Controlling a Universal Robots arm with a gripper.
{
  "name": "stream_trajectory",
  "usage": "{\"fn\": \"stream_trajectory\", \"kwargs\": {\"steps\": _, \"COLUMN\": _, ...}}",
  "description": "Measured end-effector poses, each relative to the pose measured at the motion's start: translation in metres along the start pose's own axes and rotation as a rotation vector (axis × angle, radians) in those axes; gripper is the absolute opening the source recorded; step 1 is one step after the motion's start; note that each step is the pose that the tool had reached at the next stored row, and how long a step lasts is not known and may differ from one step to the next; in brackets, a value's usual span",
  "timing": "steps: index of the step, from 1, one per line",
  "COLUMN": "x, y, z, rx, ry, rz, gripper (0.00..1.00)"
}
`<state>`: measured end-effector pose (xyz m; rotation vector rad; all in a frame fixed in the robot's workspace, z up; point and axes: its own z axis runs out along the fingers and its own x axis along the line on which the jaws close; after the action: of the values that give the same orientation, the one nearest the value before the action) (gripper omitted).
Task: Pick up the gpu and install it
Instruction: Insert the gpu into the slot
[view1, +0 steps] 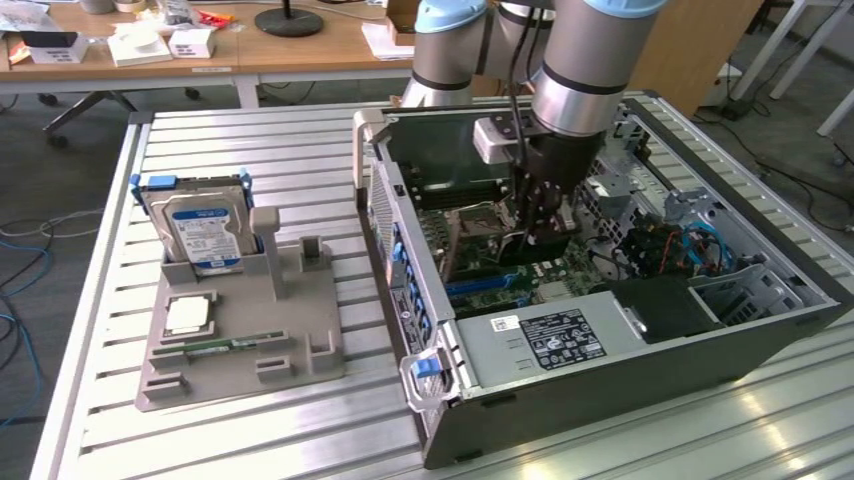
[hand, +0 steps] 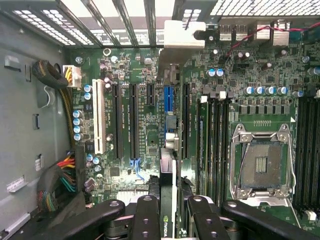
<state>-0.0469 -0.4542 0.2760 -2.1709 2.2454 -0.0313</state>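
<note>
The gpu (hand: 167, 176) is a thin black card seen edge-on, with its silvery end bracket (hand: 184, 34) at the case's slotted rear wall. My gripper (hand: 172, 217) is shut on it, black fingers (hand: 147, 215) pressing either side near a green logo. The card stands upright over the motherboard's expansion slots (hand: 134, 120), in line with the blue slot (hand: 169, 100). In the exterior view my gripper (view1: 545, 228) reaches down inside the open computer case (view1: 400, 250), and the gpu (view1: 529, 250) hangs just above the motherboard; whether it touches a slot I cannot tell.
The empty CPU socket (hand: 262, 165), memory slots (hand: 212, 145) and cable bundles (hand: 60, 177) flank the card. The power supply (view1: 561, 335) fills the case's near end. On the exterior view's left a grey holder (view1: 310, 350) carries a hard drive (view1: 200, 228), a processor (view1: 190, 315) and a memory stick (view1: 220, 345).
</note>
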Motion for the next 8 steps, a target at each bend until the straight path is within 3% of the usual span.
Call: {"fn": "stream_trajectory", "kwargs": {"steps": 8, "x": 0.0002, "y": 0.0067, "z": -0.0002, "rx": 0.0017, "ry": -0.0001, "rz": 0.000, "gripper": 0.26}}
